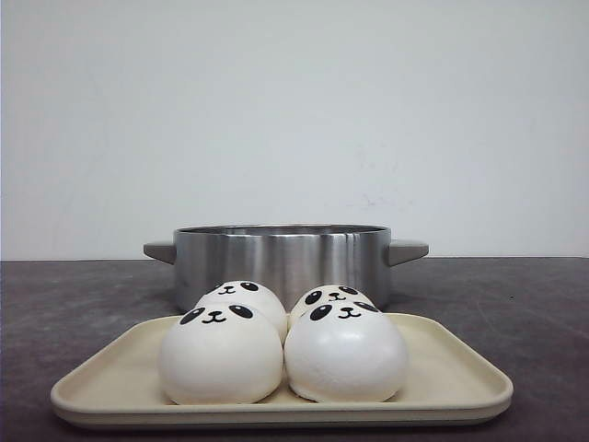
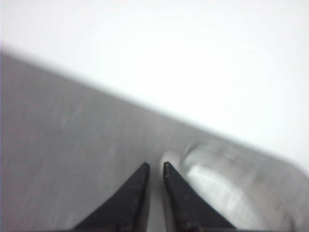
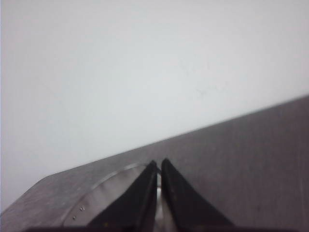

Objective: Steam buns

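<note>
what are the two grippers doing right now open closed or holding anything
Left gripper: closed, fingertips nearly touching, holding nothing.
Right gripper: closed, holding nothing.
All four buns sit on the tray.

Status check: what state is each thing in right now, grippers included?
buns: four, all on the tray, none in the pot
tray: flat on table, loaded
pot: upright, no lid
left gripper: nearly shut, holds nothing
right gripper: nearly shut, holds nothing

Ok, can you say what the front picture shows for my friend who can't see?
Four white panda-face buns sit together on a beige tray, two in front and two behind. Behind the tray stands a shiny metal pot with grey handles, on a dark table by a white wall.
</note>
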Motion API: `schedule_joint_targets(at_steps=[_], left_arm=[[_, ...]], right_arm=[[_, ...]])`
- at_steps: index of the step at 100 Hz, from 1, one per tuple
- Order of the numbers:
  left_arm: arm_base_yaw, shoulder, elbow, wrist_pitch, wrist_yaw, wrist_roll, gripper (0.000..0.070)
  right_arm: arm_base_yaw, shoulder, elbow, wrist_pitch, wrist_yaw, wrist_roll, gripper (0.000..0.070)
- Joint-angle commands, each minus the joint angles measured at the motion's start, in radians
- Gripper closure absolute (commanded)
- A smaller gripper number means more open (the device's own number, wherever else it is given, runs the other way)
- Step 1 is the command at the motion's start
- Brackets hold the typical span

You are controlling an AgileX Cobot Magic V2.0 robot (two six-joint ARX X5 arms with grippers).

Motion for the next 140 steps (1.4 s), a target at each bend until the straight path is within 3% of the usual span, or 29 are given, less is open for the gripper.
schedule_joint_targets(at_steps=[1,15,28,39,43,52,56,67,76,90,106,119,140], left_arm=[[-0.001,0.066,0.088,-0.004,0.019,0.015,0.0697],[-0.027,0.251,0.274,-0.036,0.132,0.129,0.0697],[-0.066,0.397,0.442,-0.126,0.168,0.224,0.0697],[-0.090,0.481,0.538,-0.171,0.193,0.217,0.0680],[-0.095,0.499,0.557,-0.172,0.210,0.202,0.0640],[-0.101,0.521,0.569,-0.170,0.230,0.180,0.0475],[-0.101,0.526,0.569,-0.186,0.230,0.180,0.0387],[-0.101,0.536,0.569,-0.243,0.230,0.180,0.0181],[-0.102,0.538,0.569,-0.294,0.230,0.181,0.0102],[-0.111,0.539,0.569,-0.373,0.225,0.193,0.0103],[-0.182,0.539,0.569,-0.399,0.211,0.204,0.0103],[-0.254,0.539,0.569,-0.400,0.211,0.204,0.0103],[-0.335,0.538,0.569,-0.442,0.211,0.204,0.0104]], right_arm=[[0.002,0.077,0.138,-0.097,-0.002,-0.143,0.0693],[0.002,0.248,0.392,-0.223,-0.035,-0.296,0.0693],[0.002,0.340,0.522,-0.225,-0.159,-0.288,0.0693],[0.002,0.367,0.550,-0.230,-0.222,-0.254,0.0670],[0.002,0.367,0.550,-0.242,-0.234,-0.228,0.0567],[0.002,0.378,0.550,-0.279,-0.267,-0.181,0.0158],[0.003,0.383,0.550,-0.298,-0.294,-0.169,0.0084],[0.031,0.409,0.550,-0.328,-0.313,-0.169,0.0082],[0.066,0.454,0.552,-0.333,-0.293,-0.162,0.0082],[0.171,0.573,0.589,-0.410,-0.218,-0.174,0.0083],[0.405,0.738,0.657,-0.540,-0.015,-0.185,0.0083],[0.591,0.890,0.704,-0.649,0.123,-0.119,0.0082],[0.724,1.142,0.725,-0.682,0.124,0.034,0.0083]])
